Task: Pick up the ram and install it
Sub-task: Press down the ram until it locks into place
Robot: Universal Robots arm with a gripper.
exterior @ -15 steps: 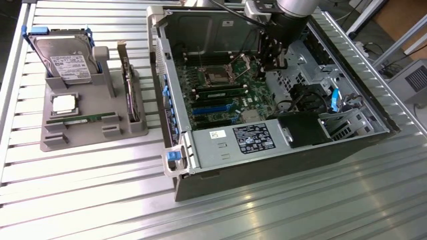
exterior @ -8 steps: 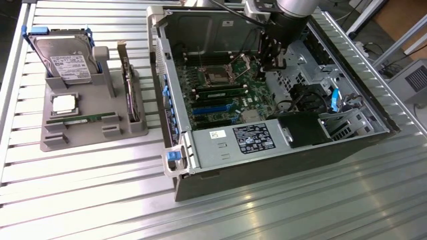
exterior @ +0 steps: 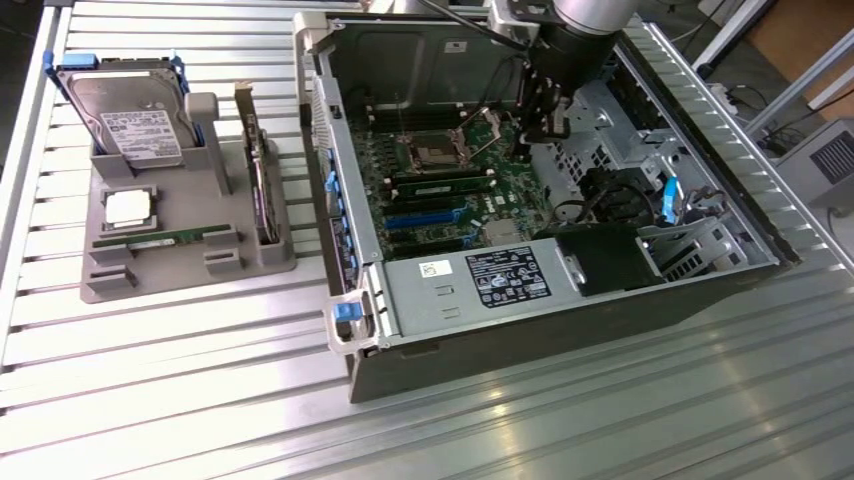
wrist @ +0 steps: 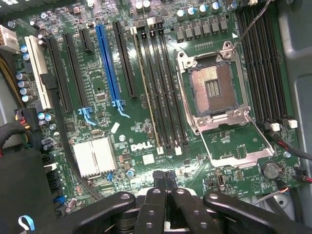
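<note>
Hanging over the open grey computer case [exterior: 350, 300] in the upper middle of the exterior view, the arm's black gripper [exterior: 545, 112] is inside the case, above the green motherboard [exterior: 441, 215] and just beside the empty square processor socket [exterior: 437, 153]. The ram, a slim green circuit-board stick [exterior: 168, 240], lies flat in the grey plastic parts holder [exterior: 187, 270] at the exterior view's left. It is on the slatted metal surface [exterior: 200, 380], well apart from the gripper and in front of a silver hard drive [exterior: 134, 115]. A second green strip [exterior: 443, 186] stands among the memory slots below the socket; it looks like a stick already seated, though I cannot be sure.

From the wrist view, the gripper [wrist: 164, 179] looks down on the motherboard [wrist: 146, 126], with the long black memory slots [wrist: 163, 87] and the open socket [wrist: 214, 87] beyond it. The jaws are drawn together, with nothing visible between them.

Judging by this, the work is at the slots. Doing it well means keeping the stick square to its slot, matching the notch, pressing evenly along its length, and avoiding the loose cables [wrist: 287, 146].
</note>
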